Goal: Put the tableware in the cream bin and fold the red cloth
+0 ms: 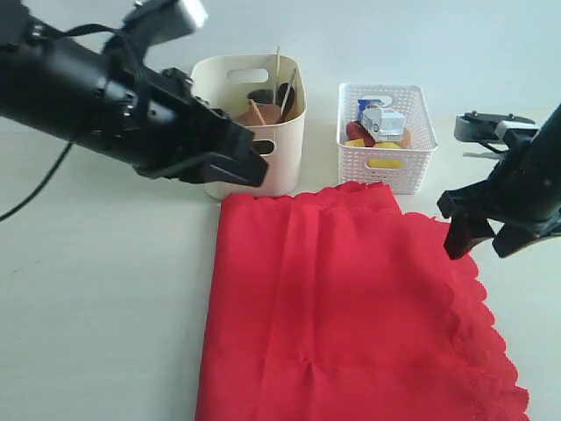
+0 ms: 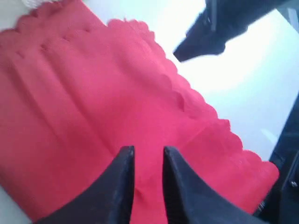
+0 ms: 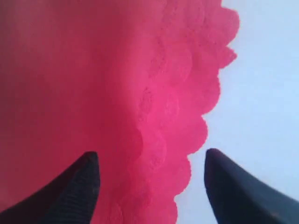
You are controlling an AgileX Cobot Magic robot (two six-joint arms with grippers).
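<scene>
On the left of the exterior view, the left hand is being held in the air in front of the cream bin, above the far left corner of the red cloth. Its fingers are being kept only narrowly parted, and nothing is being pinched between them. Tableware is being carried inside the bin: the wooden chopsticks are sticking up past the rim and a brown wooden piece, probably the plate, is leaning among darker items that cannot be told apart. No tableware is being shown on the surface, so the first half of the task is being judged as done, as far as the views reach. Just beside the bin, the white lattice basket is being used for the food items. In front of both, the cloth is lying doubled over once and nearly flat, creased but not yet fully folded, so the rest of the folding is being judged as the part left. On the right, the right hand is being held with its fingers spread wide, straddling the scalloped right edge of the cloth and gripping nothing yet.
</scene>
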